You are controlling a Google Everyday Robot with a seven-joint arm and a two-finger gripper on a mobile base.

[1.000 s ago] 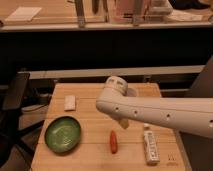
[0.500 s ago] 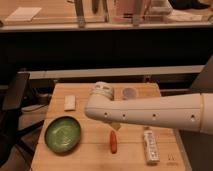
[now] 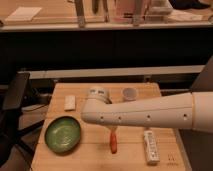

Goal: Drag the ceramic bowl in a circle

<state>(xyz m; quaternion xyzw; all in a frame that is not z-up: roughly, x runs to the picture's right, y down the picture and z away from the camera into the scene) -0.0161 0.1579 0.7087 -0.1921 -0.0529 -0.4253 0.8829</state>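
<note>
My arm (image 3: 150, 117) has swung toward the ceramic bowl (image 3: 63, 134). The pincer (image 3: 110, 131), wide and empty, hangs near it, not touching. Dragging not yet begun.

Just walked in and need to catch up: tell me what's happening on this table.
A robot arm reaches in from the right over the table. Its gripper hangs open under the arm near mid-table, just above an orange item, holding nothing. The green bowl sits untouched at the front left, apart from the gripper, so dragging has not begun.
</note>
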